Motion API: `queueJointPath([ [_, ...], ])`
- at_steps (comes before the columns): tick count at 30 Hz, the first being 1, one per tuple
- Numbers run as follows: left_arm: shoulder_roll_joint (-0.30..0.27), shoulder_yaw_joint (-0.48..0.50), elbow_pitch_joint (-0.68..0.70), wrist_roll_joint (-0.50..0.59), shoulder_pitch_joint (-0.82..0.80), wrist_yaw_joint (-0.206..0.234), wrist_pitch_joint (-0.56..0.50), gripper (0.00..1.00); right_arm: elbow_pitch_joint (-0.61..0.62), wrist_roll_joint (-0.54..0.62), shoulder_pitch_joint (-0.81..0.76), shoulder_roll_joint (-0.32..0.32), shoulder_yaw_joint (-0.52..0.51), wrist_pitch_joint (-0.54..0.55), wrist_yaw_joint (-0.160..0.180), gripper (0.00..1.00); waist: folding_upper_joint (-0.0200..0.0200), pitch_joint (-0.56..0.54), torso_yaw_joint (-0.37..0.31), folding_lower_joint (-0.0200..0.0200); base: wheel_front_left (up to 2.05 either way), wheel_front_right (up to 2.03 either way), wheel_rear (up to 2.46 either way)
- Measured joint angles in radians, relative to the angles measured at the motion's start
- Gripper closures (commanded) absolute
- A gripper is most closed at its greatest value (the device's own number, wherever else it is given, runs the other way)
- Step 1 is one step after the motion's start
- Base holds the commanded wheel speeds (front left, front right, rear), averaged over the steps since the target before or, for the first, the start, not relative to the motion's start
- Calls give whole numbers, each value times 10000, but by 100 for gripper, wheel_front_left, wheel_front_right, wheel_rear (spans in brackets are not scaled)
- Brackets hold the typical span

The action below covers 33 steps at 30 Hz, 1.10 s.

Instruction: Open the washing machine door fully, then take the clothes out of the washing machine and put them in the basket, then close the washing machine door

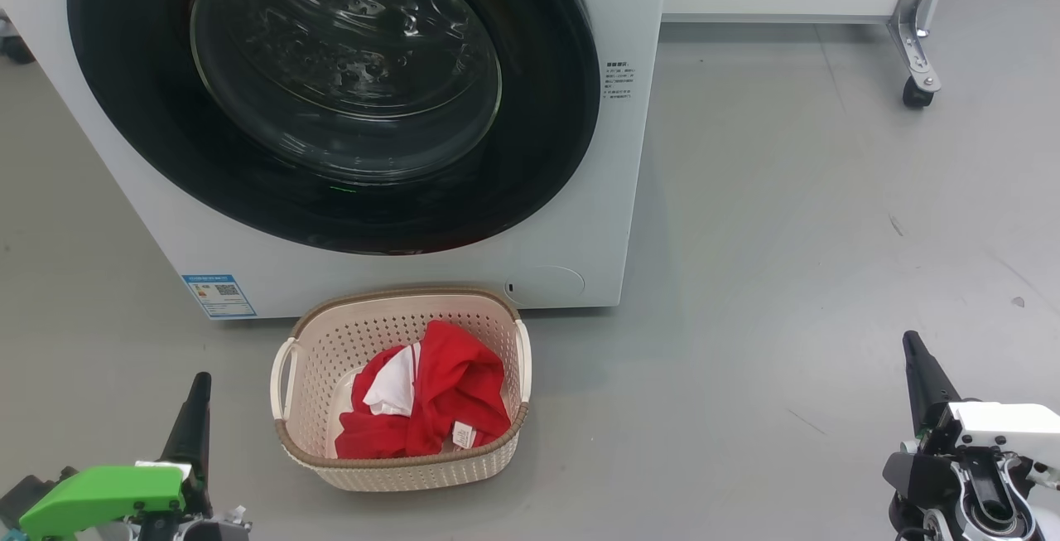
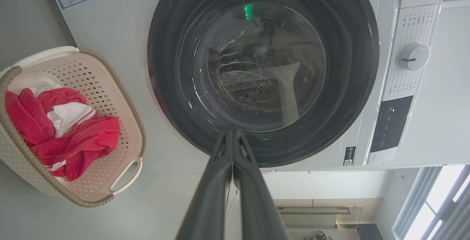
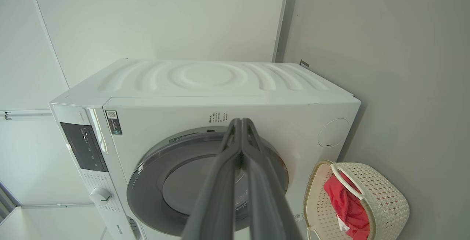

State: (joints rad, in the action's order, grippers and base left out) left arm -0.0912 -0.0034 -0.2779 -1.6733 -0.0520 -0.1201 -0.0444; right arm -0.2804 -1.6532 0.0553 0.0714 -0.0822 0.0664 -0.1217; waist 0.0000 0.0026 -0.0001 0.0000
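Left gripper at near left: long dark fingers pressed together, nothing between them. Right gripper at near right: likewise pinched tight and empty, well apart from everything else. Both over bare grey floor.

Just beyond, between the two but nearer the left one: basket, cream, perforated, brown-rimmed, a handle on each side, upright on the floor just in front of the washing machine. Inside it: clothes, red with a white panel and a small white label, heaped loosely toward the right and near walls, some pale bottom bare at left. Nothing draped over the rim.

Handling, as a judgement: soft, limp, light cloth, apt to trail and snag; best pinched at a raised fold atop the heap, not at a hem. Basket light too, likely to slide if nudged.

Farther back: door, glossy black ring round a bulging glass bowl, seemingly flush against the white front. Stiff, hinged, slick on the ring, glass to be spared knocks; no handle made out, so hold only at the outer edge. Through the glass: steel drum, no red seen. Looks like little or nothing left to do.

Far right: a caster on a metal leg.
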Motion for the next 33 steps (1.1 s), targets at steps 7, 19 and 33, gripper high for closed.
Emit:
queueJointPath([
  [7,12,8,0,0,-6,0,0,100,0,2,0,0,-6,2,0,100,0,0,0,0,0,0,0],
  [19,17,17,4,0,-9,-2,-2,100,4,6,0,-4,-17,2,0,100,0,2,0,0,0,0,0],
  [33,23,29,10,0,-9,-2,-42,100,8,8,0,-8,-35,2,0,100,0,3,1,0,0,0,0],
])
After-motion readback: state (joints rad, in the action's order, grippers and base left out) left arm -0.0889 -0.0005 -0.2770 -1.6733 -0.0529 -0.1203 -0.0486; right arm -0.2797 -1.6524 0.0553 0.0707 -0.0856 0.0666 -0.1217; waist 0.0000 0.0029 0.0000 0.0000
